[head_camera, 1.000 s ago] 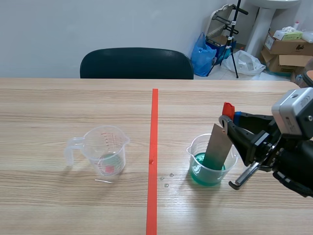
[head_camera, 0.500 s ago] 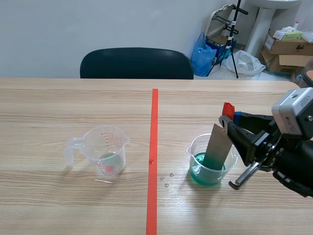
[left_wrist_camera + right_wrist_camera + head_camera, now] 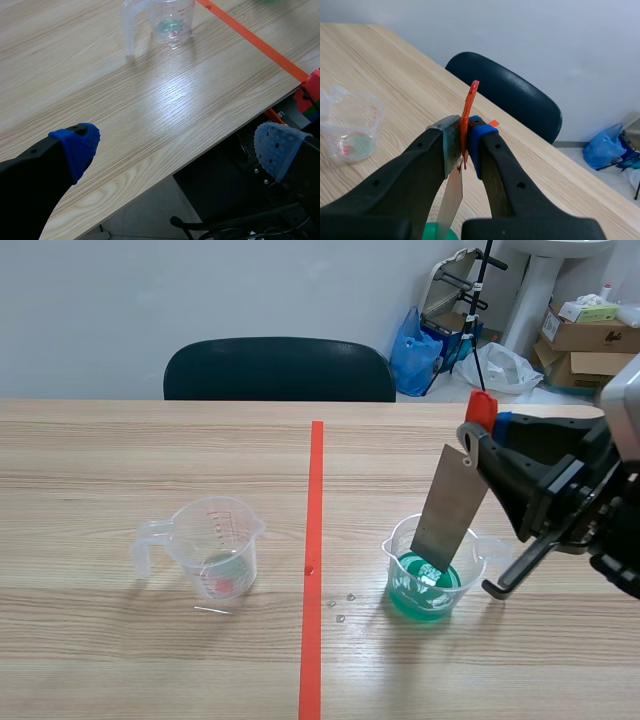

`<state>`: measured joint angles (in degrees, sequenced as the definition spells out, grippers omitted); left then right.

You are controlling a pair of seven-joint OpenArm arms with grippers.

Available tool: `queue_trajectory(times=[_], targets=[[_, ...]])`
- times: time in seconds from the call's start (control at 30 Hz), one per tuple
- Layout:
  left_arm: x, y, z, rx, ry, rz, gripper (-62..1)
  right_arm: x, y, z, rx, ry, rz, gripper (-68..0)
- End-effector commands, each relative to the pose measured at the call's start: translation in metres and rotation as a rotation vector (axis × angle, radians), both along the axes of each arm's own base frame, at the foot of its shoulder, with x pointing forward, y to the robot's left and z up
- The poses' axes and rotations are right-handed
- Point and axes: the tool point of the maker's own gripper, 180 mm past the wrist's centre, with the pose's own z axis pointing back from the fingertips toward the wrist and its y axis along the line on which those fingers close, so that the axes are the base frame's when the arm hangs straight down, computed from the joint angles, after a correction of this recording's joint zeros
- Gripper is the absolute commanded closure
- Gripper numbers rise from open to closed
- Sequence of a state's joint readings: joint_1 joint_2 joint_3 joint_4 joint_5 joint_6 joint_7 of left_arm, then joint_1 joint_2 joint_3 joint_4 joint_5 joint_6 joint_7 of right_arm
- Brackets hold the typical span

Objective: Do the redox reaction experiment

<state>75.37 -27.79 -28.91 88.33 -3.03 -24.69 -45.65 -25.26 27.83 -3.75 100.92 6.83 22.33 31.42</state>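
CHANGE: right claw (image 3: 479,437), clenched on thin grey metal strip (image 3: 450,505), has risen; strip mostly out of clear plastic beaker of green liquid (image 3: 394,545), lower end still inside its rim | MEANING: dip likely finished, withdrawal underway | left claw (image 3: 177,147) released, well apart from beaker

light: bright, even | glare: pale sheen on table (image 3: 170,95) | shadows: soft, beside measuring cup (image 3: 165,20)
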Motion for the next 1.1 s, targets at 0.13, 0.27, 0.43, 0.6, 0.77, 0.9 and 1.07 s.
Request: queue_trajectory(times=[0.13,0.27,0.43,0.6,0.77,0.9,1.07], targets=[[0.002,-0.002,0.005,-0.021,-0.018,0.005,-62.3,-0.004,-0.001,0.028,-0.025,-0.061,-0.006,-1.3],[0.002,-0.002,0.005,-0.021,-0.018,0.005,-62.3,-0.007,0.000,0.043,-0.031,-0.077,-0.013,-1.3],[0.002,-0.002,0.005,-0.021,-0.017,0.005,-62.3,-0.008,-0.003,0.061,0.001,-0.079,-0.032,-1.3],[0.002,-0.003,0.005,-0.023,-0.017,0.004,-62.3,-0.008,-0.001,0.069,-0.004,-0.069,-0.040,-1.3],[0.002,-0.003,0.005,-0.023,-0.016,0.004,-62.3,-0.008,0.000,0.074,0.003,-0.064,-0.045,-1.3],[0.002,-0.003,0.005,-0.023,-0.016,0.004,-62.3,-0.007,-0.002,0.079,0.002,-0.075,-0.052,-1.3],[0.002,-0.003,0.005,-0.023,-0.016,0.004,-62.3,-0.006,-0.005,0.081,0.008,-0.072,-0.061,-1.3]])
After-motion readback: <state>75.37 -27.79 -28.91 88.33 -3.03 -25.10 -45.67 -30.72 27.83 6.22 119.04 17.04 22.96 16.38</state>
